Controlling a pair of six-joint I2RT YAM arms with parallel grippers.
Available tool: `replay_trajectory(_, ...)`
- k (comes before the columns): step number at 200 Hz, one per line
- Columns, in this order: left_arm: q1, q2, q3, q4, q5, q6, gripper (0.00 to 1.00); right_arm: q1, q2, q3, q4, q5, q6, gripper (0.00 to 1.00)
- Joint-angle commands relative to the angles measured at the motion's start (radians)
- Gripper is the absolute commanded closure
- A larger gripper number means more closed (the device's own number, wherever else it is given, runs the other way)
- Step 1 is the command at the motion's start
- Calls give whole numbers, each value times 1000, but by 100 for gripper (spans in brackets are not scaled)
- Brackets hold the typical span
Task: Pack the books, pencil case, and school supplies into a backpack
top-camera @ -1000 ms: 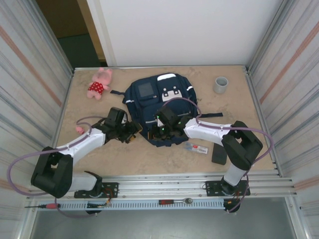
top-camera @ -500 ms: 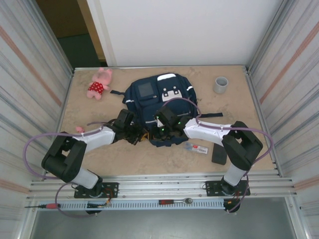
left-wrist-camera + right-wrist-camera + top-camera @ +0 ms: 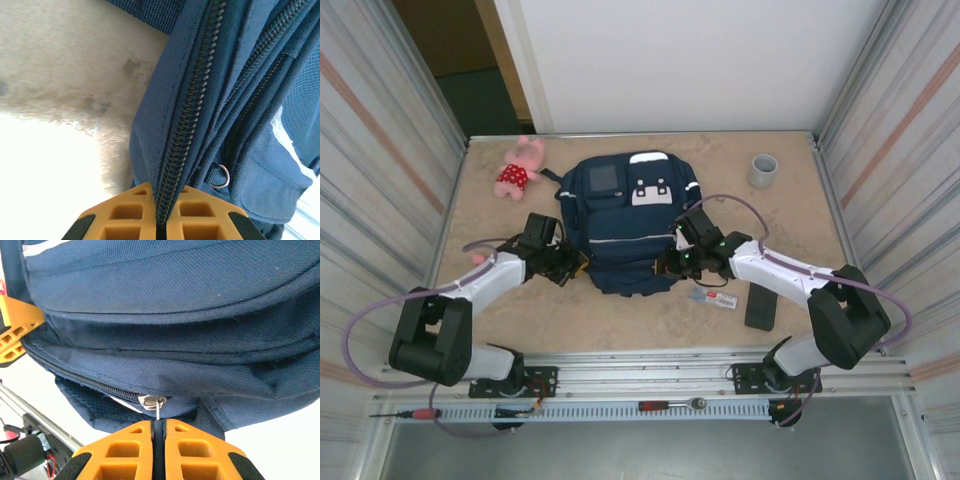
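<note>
Looking down from above and finding the navy backpack lying flat mid-table, white patches toward the far wall. Meeting it at the near-left corner with the left gripper and at the near edge, right of centre, with the right gripper.

Adding the surroundings from that height: a pink plush toy just beside the bag's far-left strap, a grey cup well apart at far right, a clear pack with a red label and a dark grey flat rectangle lying near the right arm.

Closing in through the left wrist camera: pressing orange fingers together on the zipper seam, teeth running up from between them, a small metal ring hanging just beside.

Closing in through the right wrist camera: clamping both fingers together on the thin pull tab hanging from the zipper slider.

Leaving bare table open left of the bag and along the near edge.
</note>
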Motion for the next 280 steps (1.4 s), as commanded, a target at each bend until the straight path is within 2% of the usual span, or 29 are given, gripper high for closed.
replay_trajectory(1,27,-52,45,-103,-94,126,92,4,7,5,-14,-7,-33,100)
replay_trajectory(9,26,-67,51,-102,-89,140,79,13,16,12,8,-24,-41,100)
replay_trajectory(18,17,-88,56,-100,-77,151,59,21,24,20,22,-37,-48,100)
replay_trajectory(31,-18,-121,58,-103,-56,137,43,27,36,41,31,-55,-60,100)
replay_trajectory(44,-80,-155,55,-104,-63,91,36,26,39,53,37,-65,-65,100)
replay_trajectory(62,-179,-189,44,-79,-94,24,36,30,35,62,46,-67,-66,100)
replay_trajectory(81,-263,-176,42,-27,-111,-41,37,35,33,62,64,-74,-65,100)
replay_trajectory(103,-319,-107,68,19,-125,-75,38,40,35,64,64,-77,-70,100)
replay_trajectory(154,-336,52,95,181,-116,-142,40,46,29,56,68,-77,-72,100)
replay_trajectory(169,-334,78,90,185,-128,-154,50,43,24,54,67,-82,-77,100)
replay_trajectory(207,-308,54,44,146,-168,-141,100,-15,-22,12,55,-99,-87,100)
replay_trajectory(243,-243,-33,11,29,-198,-67,100,-138,-66,-15,-31,-114,-142,100)
replay_trajectory(280,-175,-133,-40,-56,-203,-7,100,-320,-57,-11,-84,-146,-218,100)
